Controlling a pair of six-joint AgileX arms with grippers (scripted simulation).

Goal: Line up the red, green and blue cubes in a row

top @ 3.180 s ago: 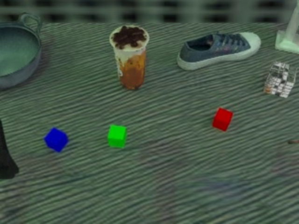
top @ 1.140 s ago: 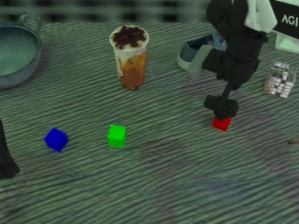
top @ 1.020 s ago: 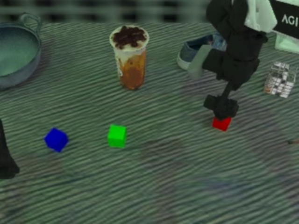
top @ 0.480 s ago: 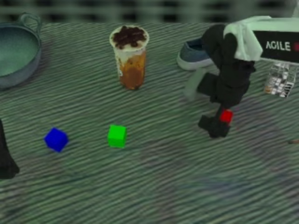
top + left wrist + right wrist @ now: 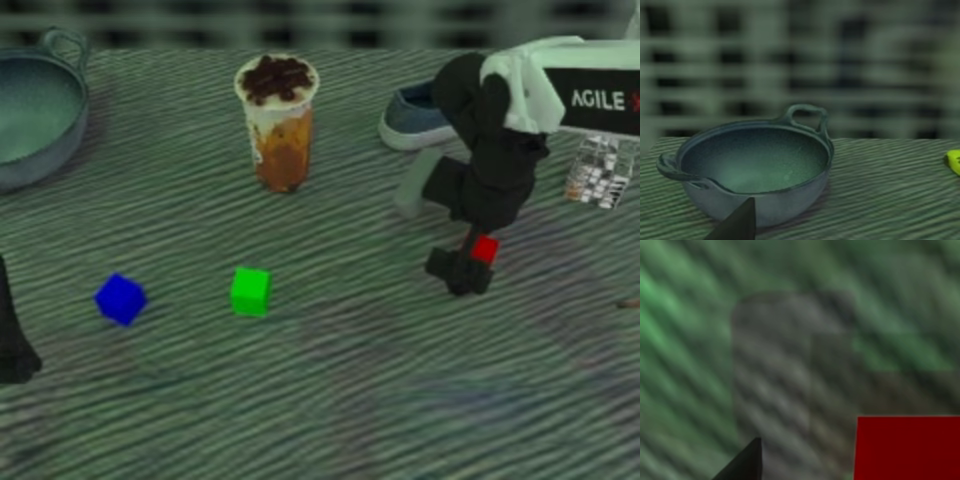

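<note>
My right gripper (image 5: 470, 262) is open at the red cube (image 5: 485, 248), which still rests on the table at the right of middle. In the right wrist view the red cube (image 5: 907, 447) sits beside one dark fingertip (image 5: 746, 462), with the gripper's shadow on the cloth beneath. The green cube (image 5: 250, 291) rests on the table left of middle. The blue cube (image 5: 120, 298) lies farther left, turned at an angle. My left gripper (image 5: 10, 345) stays parked at the left edge.
A drink cup (image 5: 277, 120) stands at the back middle and a shoe (image 5: 415, 115) lies behind my right arm. A silvery puzzle cube (image 5: 598, 172) sits at the far right. A grey pot (image 5: 35, 110) is at the back left, also in the left wrist view (image 5: 755, 165).
My right gripper came down onto the red cube. The green and blue cubes have not moved.
</note>
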